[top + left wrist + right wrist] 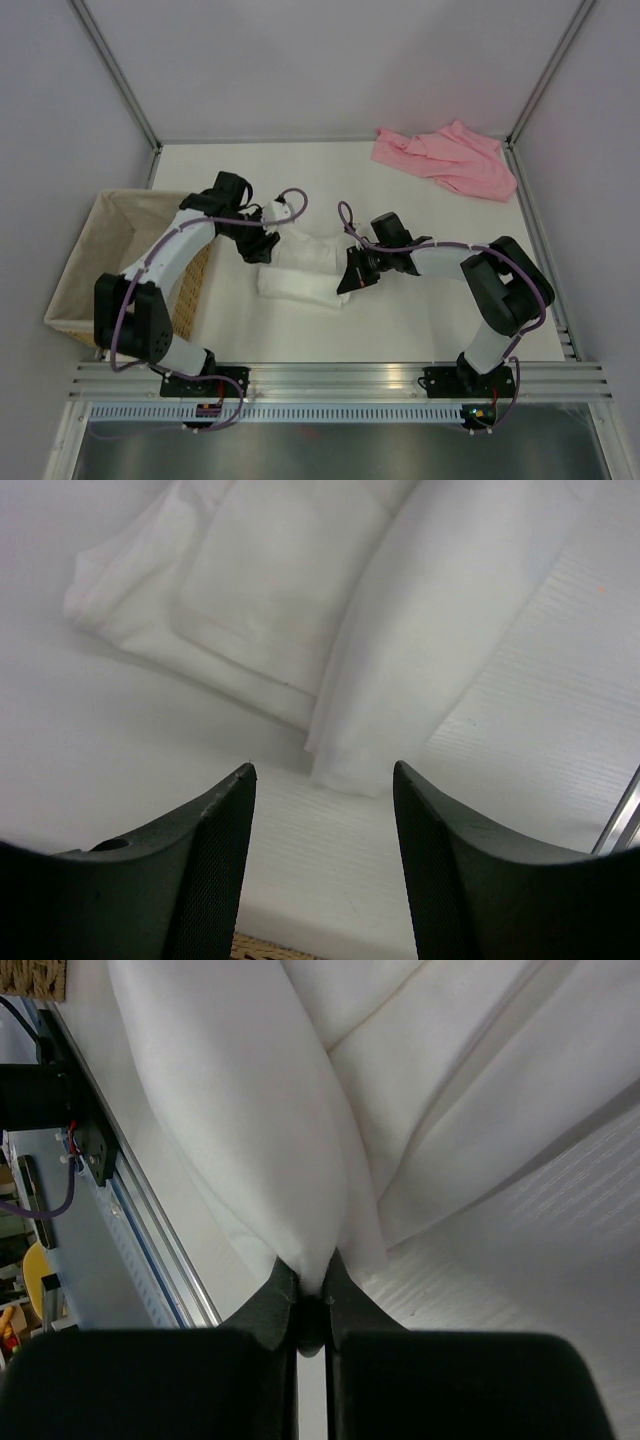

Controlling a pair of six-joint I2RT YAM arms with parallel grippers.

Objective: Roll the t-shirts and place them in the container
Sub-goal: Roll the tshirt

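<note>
White t-shirt (305, 272): folded flat, near edge turned over, middle of white table (420, 320). Right gripper (310, 1282): reaching leftward from a bent elbow, jaws closed tight on a fold at the shirt's right edge. Left gripper (323, 770): arched over from the left, jaws parted and empty, tips just short of the cloth. Wicker basket (85, 250): cloth-lined, beside the left arm. Pink t-shirt (447, 158): crumpled, far right corner. Pale walls beyond.
</note>
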